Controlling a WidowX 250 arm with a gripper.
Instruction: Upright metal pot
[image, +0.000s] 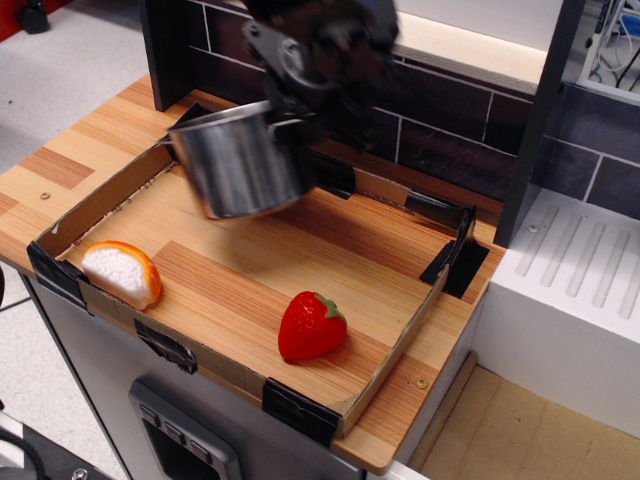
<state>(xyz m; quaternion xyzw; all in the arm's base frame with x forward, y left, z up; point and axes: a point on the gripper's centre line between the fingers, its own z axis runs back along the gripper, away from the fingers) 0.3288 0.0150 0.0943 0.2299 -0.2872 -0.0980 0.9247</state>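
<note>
The shiny metal pot (240, 162) hangs in the air over the back middle of the cardboard tray (395, 350). It is close to upright, opening up, tilted a little. My black gripper (283, 112) comes down from above and is shut on the pot's right rim by its wire handle. The gripper's fingertips are partly hidden by the pot and blurred.
A red toy strawberry (311, 325) lies at the tray's front middle. An orange-and-white toy slice (121, 273) lies at the front left corner. A dark tiled wall (440, 120) runs behind the tray. A white dish rack (575, 270) stands to the right.
</note>
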